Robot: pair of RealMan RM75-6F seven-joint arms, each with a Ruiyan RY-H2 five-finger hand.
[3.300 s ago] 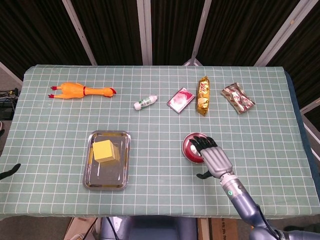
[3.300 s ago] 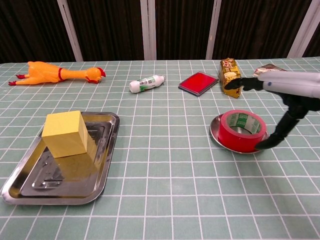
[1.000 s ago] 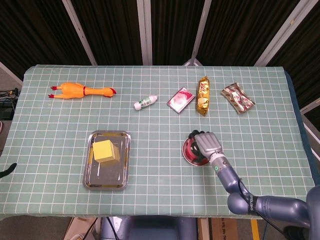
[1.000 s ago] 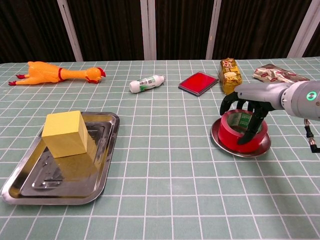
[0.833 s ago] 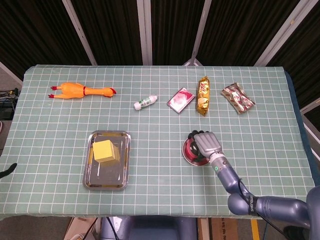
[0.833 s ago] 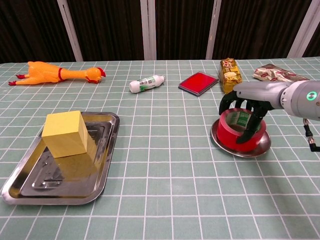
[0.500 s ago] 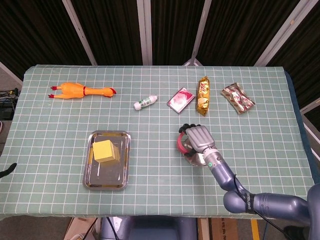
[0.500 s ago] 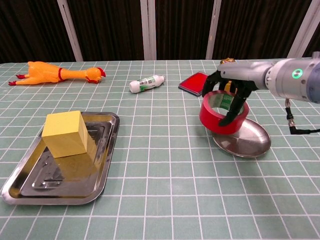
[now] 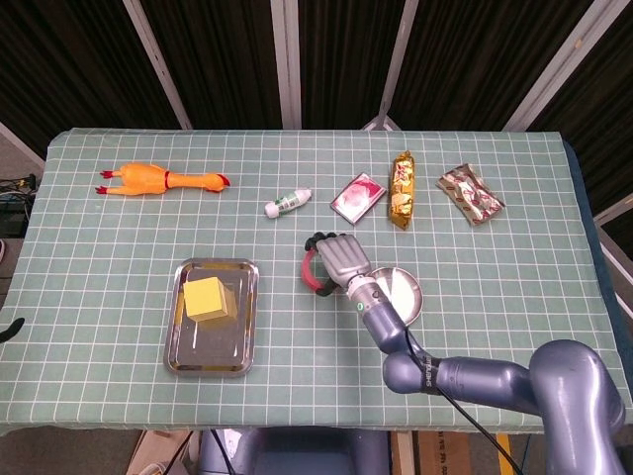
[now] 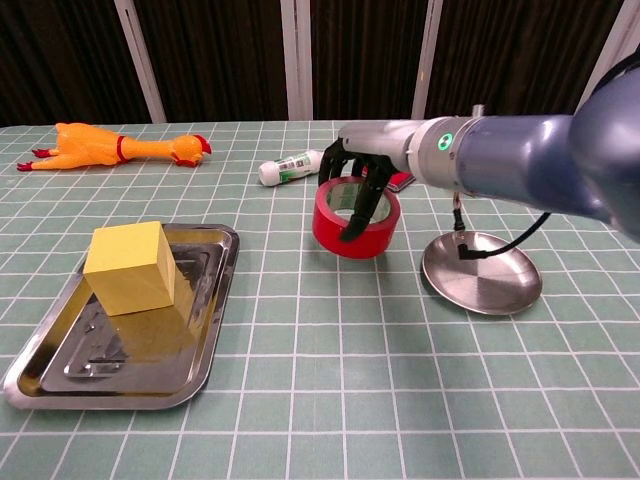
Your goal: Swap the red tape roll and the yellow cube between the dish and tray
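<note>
While the right hand (image 10: pixel 352 175) carries the tape (image 10: pixel 355 220) clear of the table, the cube (image 10: pixel 131 267) sits in the tray (image 10: pixel 215 290).

Fingers and thumb grip the roll from outside, on opposite sides, hanging it between tray and dish (image 10: pixel 483 272), which lies bare. That hold looks thin: a quick swing could let the roll slip, land on edge and run off across the cloth. And the tray is occupied, so setting the tape in there could nudge the cube or leave it leaning on the rim. I can just spot the left hand at the far left edge of the head view.
</note>
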